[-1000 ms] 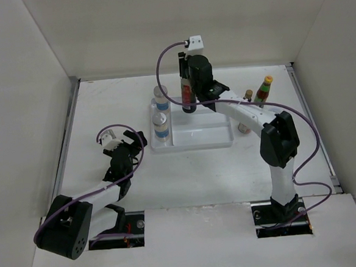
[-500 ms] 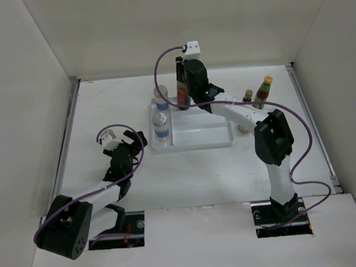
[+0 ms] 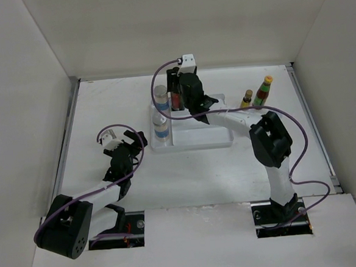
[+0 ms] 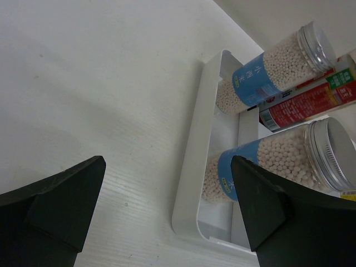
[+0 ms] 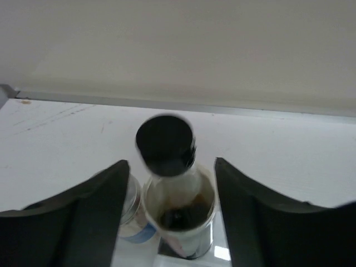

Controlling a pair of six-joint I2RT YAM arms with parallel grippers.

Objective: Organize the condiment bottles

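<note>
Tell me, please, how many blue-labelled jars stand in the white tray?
2. One blue-labelled jar stands at the near end of the tray's left compartment; the other behind it at the far end. The right arm covers part of the tray, so another could be hidden.

This is a robotics lab test cell. A flat white worktop [image 3: 103,108] is boxed in along its left, far and right edges by plain white panel walls [image 3: 182,23]. Two black-and-white jointed robot arms, the left [image 3: 64,230] and the right [image 3: 270,142], stand in dark rectangular cut-outs [image 3: 132,225] at the near edge. They trail thin purple cables [image 3: 317,142], and a small white box camera [image 3: 188,61] rides on the right wrist.
</note>
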